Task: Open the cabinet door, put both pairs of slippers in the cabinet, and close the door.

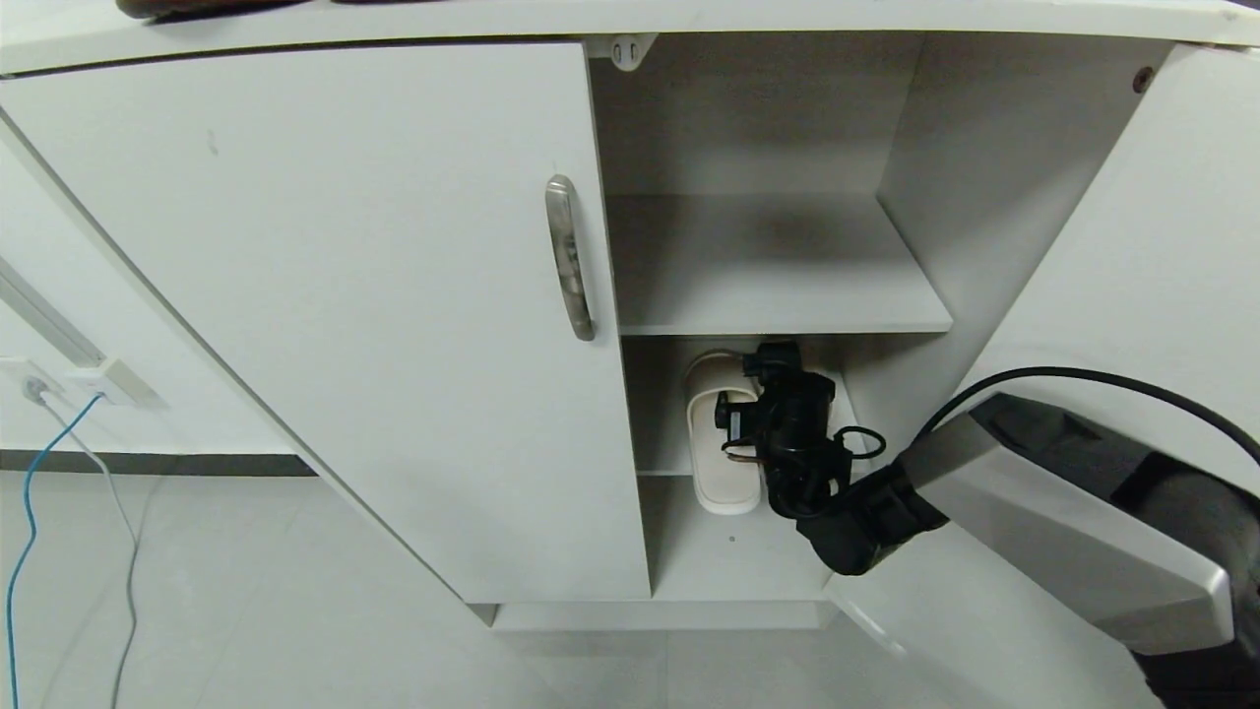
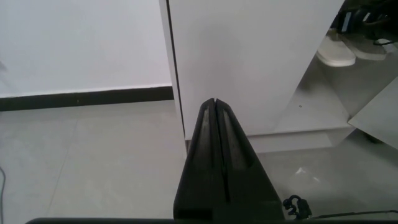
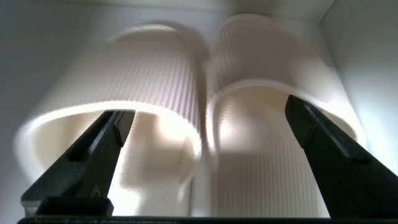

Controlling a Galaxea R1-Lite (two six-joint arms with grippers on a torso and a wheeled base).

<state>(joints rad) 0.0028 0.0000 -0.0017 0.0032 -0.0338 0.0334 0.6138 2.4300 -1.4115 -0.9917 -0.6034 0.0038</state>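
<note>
slippers (image 3: 155,81) ahead, right jaws spread (inside cabinet (image 1: 984,197))

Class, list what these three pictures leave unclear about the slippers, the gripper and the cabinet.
- Right wrist view: whether the open right gripper touches the white slippers; too close to tell.
- Head view: one slipper of the pair is hidden behind the gripper.
- Head view: the shut door hides whatever lies behind it.
- Head view: the dark thing on the cabinet top is cut off by the upper edge.
</note>
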